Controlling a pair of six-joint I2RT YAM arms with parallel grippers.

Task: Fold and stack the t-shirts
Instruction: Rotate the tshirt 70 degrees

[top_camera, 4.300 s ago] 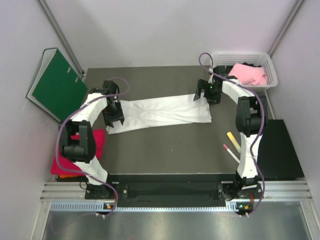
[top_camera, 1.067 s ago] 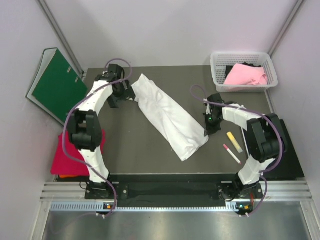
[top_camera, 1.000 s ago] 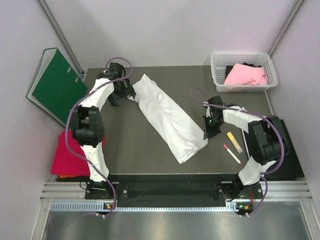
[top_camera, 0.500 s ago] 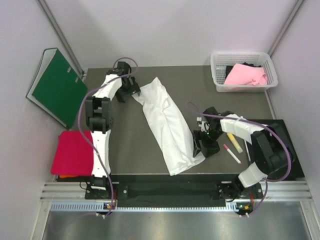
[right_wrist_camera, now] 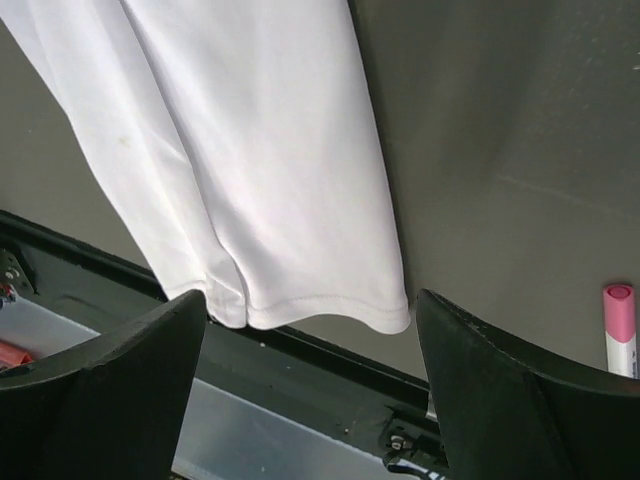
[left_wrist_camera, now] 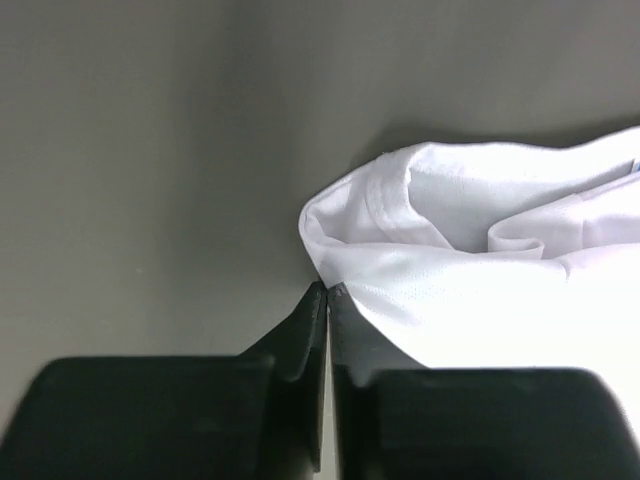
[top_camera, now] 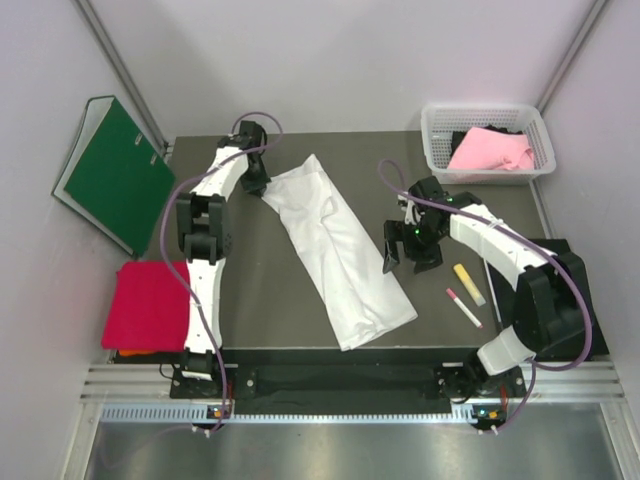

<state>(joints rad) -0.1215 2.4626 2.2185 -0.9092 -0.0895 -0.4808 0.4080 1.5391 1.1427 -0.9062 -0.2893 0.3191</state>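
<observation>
As the left gripper (left_wrist_camera: 327,298) clamps the laid-out white t-shirt (top_camera: 340,250), the right gripper (right_wrist_camera: 312,335) hangs open, needing a hem grip to fold.

A large white t-shirt (top_camera: 335,245), folded into a long narrow band, lies flat and slantwise across the bench (top_camera: 250,300), from far left toward the near edge. A crimson-red t-shirt (top_camera: 145,305) lies flat beside the bench's near-left edge. A light pink t-shirt (top_camera: 490,148) sits crumpled in a basket (top_camera: 437,118), far right.
</observation>
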